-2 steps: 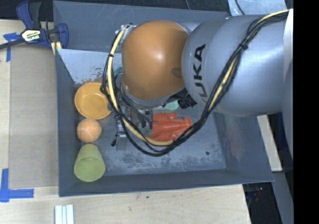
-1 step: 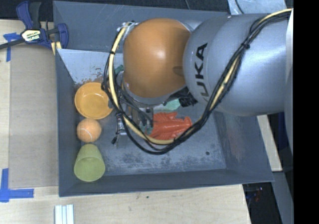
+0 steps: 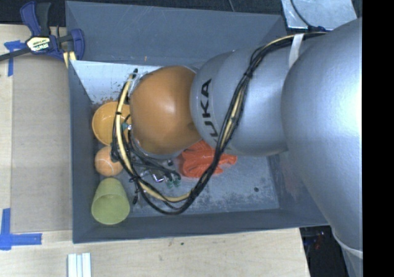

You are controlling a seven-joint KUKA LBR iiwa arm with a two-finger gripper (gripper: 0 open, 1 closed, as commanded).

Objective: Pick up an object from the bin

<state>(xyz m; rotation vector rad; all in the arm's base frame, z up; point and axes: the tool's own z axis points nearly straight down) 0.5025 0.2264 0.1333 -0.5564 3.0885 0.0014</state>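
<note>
While the arm's orange wrist cover (image 3: pixel 161 109) hangs over the grey bin's (image 3: pixel 178 29) left half, I cannot tell the end effector's (image 3: pixel 149 170) state beneath it. Nearest it in the bin lie a yellow ball (image 3: pixel 103 123), a small orange ball (image 3: pixel 106 162), a green cup (image 3: pixel 111 202) and a red crumpled thing (image 3: pixel 203 160).

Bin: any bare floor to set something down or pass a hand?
Bare floor right of the red crumpled thing, to the front and right walls. Bare patch in the top-left corner above the yellow ball. Left side crowded: ball, small orange thing, green cup; arm over the middle.
</note>
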